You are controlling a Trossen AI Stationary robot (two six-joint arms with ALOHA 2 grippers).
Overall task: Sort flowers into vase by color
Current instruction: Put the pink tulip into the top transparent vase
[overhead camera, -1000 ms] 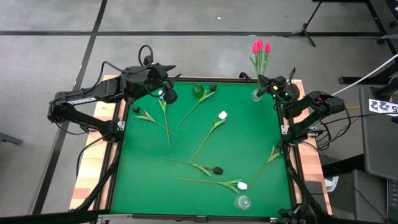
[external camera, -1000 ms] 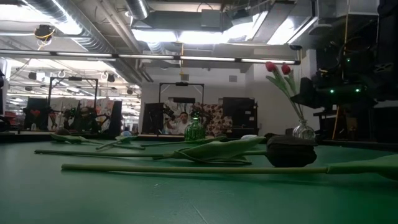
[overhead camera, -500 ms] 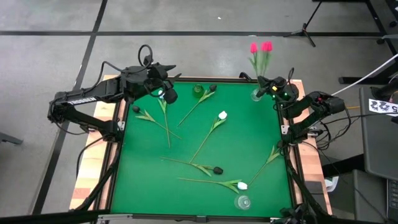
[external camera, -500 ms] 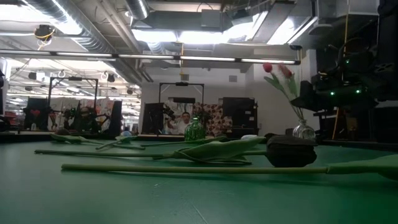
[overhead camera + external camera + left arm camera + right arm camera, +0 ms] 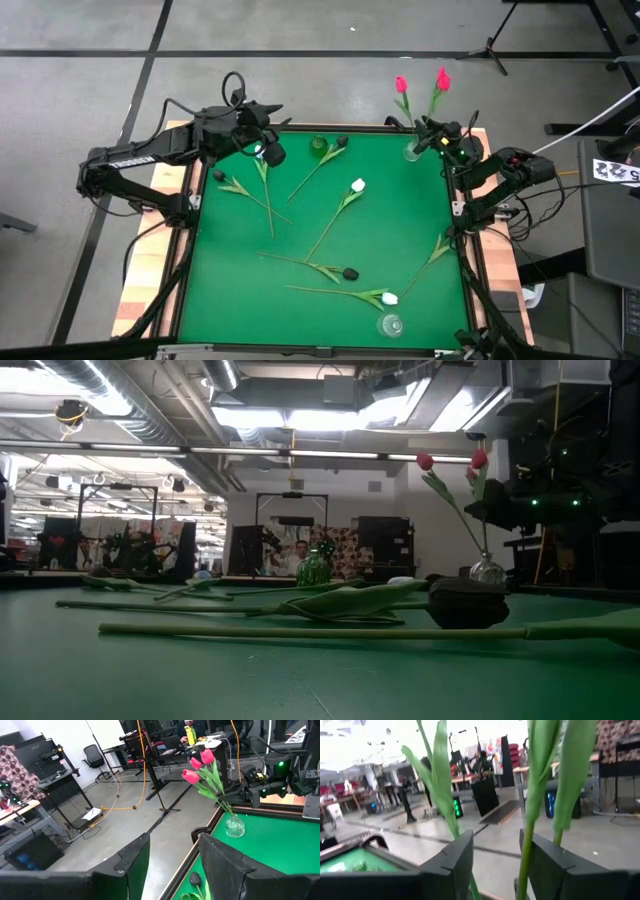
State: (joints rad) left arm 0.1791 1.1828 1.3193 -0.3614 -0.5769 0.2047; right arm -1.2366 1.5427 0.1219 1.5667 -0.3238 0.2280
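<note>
1. A green tabletop [image 5: 320,220] sits on a grey workshop floor, with racks and lit benches in the room behind.
2. At the far left corner the left gripper [image 5: 268,152] hovers, jaws apart and empty. A tulip [image 5: 266,190] lies just beside it, stem running away toward the near side, so this arm looks nearest to it.
3. Across the middle more flowers [image 5: 340,210] lie flat, well apart, stems mostly diagonal; a green vase [image 5: 319,146] stands at the far edge and a clear one [image 5: 390,324] at the near edge.
4. At the far right corner the right gripper [image 5: 443,138] stands beside a glass vase [image 5: 413,153] holding three red tulips [image 5: 420,84]; its jaws are apart, with stems rising between and past them, apparently gripping nothing.
</note>
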